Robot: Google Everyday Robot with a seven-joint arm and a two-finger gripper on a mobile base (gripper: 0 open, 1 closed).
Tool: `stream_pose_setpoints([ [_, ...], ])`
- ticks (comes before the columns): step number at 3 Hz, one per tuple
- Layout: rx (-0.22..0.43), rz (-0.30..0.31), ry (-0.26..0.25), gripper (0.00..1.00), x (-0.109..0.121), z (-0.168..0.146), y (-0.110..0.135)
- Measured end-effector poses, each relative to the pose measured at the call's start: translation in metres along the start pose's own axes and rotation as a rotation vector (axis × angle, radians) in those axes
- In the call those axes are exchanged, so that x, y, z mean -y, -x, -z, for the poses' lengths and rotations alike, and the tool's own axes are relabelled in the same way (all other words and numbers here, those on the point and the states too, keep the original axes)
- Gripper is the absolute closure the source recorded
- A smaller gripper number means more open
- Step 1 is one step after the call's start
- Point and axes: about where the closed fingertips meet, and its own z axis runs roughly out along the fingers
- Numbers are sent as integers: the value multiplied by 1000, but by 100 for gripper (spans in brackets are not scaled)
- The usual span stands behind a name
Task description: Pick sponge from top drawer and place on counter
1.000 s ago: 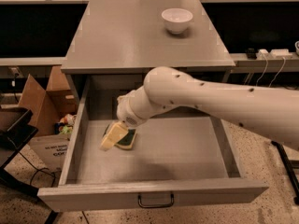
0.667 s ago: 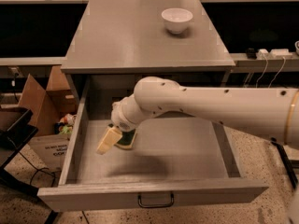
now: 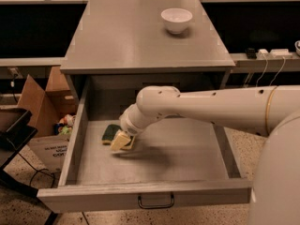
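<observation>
One gripper [image 3: 123,141] low inside the open top drawer [image 3: 187,163], right against the sponge [image 3: 110,133] on its floor; clenched or released, cannot tell. White bowl [image 3: 176,20] on the desk [image 3: 126,41].

Lab or workshop, not a home kitchen. Cues: bare grey counter [image 3: 140,36] set between long benches [image 3: 276,63], with power adapters [image 3: 280,52] and loose leads on the right one. An open cardboard box [image 3: 33,95] of odds and ends sits on the speckled floor [image 3: 23,205], with a black cart [image 3: 11,125] at left. The white robot arm [image 3: 211,109] reaches into the open drawer [image 3: 150,198]. The gripper [image 3: 122,141] sits low in its left half, right by the sponge [image 3: 110,133].
</observation>
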Motion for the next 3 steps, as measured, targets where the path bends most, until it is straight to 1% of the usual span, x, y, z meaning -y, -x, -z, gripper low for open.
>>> stream_pose_setpoints([
  [1, -25, 8, -2, 50, 6, -6, -10],
  [2, -26, 8, -3, 72, 6, -6, -10],
  [3, -55, 56, 1, 96, 8, 22, 12],
])
